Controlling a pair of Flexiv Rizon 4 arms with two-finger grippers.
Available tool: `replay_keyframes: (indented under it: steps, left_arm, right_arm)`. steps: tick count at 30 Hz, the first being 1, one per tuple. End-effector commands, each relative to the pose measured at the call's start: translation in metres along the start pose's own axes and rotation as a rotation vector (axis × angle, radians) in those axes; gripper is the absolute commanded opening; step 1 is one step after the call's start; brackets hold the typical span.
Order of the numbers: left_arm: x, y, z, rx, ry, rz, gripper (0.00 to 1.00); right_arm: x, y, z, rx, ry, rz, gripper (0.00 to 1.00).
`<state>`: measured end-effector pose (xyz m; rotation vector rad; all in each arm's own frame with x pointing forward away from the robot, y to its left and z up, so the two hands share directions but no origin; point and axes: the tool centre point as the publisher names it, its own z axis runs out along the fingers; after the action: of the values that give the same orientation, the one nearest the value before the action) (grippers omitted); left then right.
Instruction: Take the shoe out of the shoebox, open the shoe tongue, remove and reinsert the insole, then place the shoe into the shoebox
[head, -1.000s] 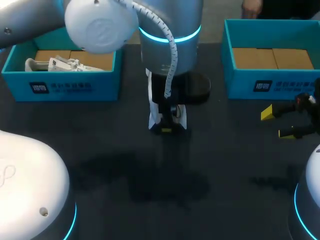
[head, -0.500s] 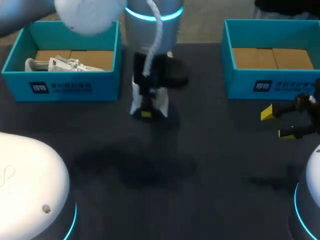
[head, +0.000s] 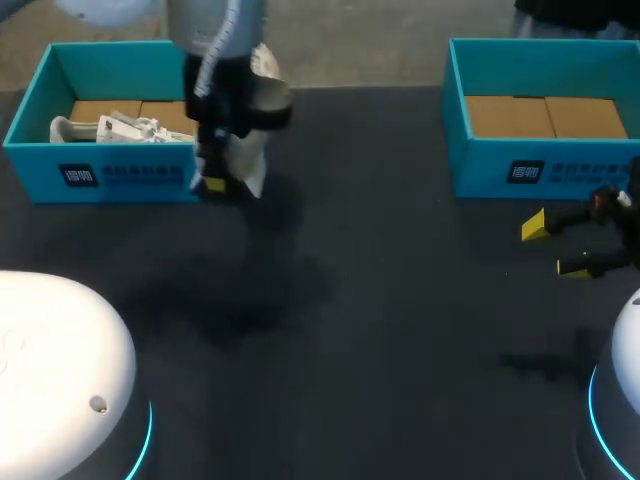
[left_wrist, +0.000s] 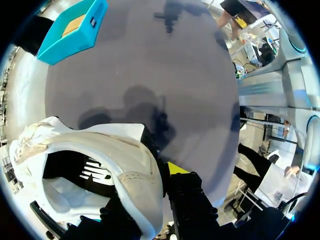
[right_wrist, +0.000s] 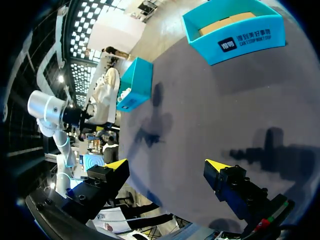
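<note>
The shoe (head: 245, 165) hangs clear of the table (head: 350, 330), over its far left part, just beside the right wall of the left shoebox (head: 120, 175) near that box's front right corner. The left gripper (head: 212, 183) is clamped on it; in the left wrist view one finger is inside the shoe (left_wrist: 100, 165) and the other outside, pinching the white upper at the opening. White packing (head: 120, 128) lies along the near side of the box floor.

This looks like the last step, putting the shoe into the shoebox (whether the insole sits flat inside I cannot tell). The next move calls for lifting the shoe over the wall, lowering it onto the bare cardboard and only then letting go.

Near the right edge, in front of the right shoebox (head: 540, 170), the right gripper (head: 552, 247) hovers with fingers wide apart, holding nothing.
</note>
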<state>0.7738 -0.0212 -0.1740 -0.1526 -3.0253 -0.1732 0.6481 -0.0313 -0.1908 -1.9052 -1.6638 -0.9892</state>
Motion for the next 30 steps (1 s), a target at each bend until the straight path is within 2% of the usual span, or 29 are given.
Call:
replay_keyframes:
  steps: [1, 5, 7, 8, 9, 15, 17, 21, 30]
  left_arm:
    - [-0.011, 0.053, -0.003, 0.066, 0.009, 0.002, 0.0]
    - [-0.023, 0.08, -0.005, 0.07, 0.027, 0.011, 0.0]
    - [-0.036, 0.103, -0.006, 0.089, 0.049, 0.009, 0.0]
    - [-0.038, 0.106, -0.006, 0.089, 0.05, 0.009, 0.0]
    - [-0.045, 0.119, -0.007, 0.09, 0.045, 0.007, 0.0]
    - [-0.073, 0.165, -0.003, 0.099, 0.071, 0.003, 0.0]
    - [-0.076, 0.175, -0.001, 0.106, 0.084, 0.002, 0.0]
    - [-0.097, 0.204, 0.003, 0.086, 0.098, -0.016, 0.0]
    - [-0.139, 0.247, 0.013, 0.064, 0.121, -0.062, 0.0]
  right_arm:
    - [0.001, -0.011, -0.005, -0.174, -0.004, 0.002, 1.0]
    - [0.001, -0.011, -0.005, -0.174, -0.004, 0.002, 1.0]
    - [0.001, -0.011, -0.005, -0.174, -0.004, 0.002, 1.0]
    - [0.001, -0.011, -0.005, -0.174, -0.004, 0.002, 1.0]
    - [0.001, -0.011, -0.005, -0.174, -0.004, 0.002, 1.0]
    - [0.001, -0.011, -0.005, -0.174, -0.004, 0.002, 1.0]
    - [0.001, -0.011, -0.005, -0.174, -0.004, 0.002, 1.0]
    - [0.001, -0.011, -0.005, -0.174, -0.004, 0.002, 1.0]
    - [0.001, -0.011, -0.005, -0.174, -0.004, 0.002, 1.0]
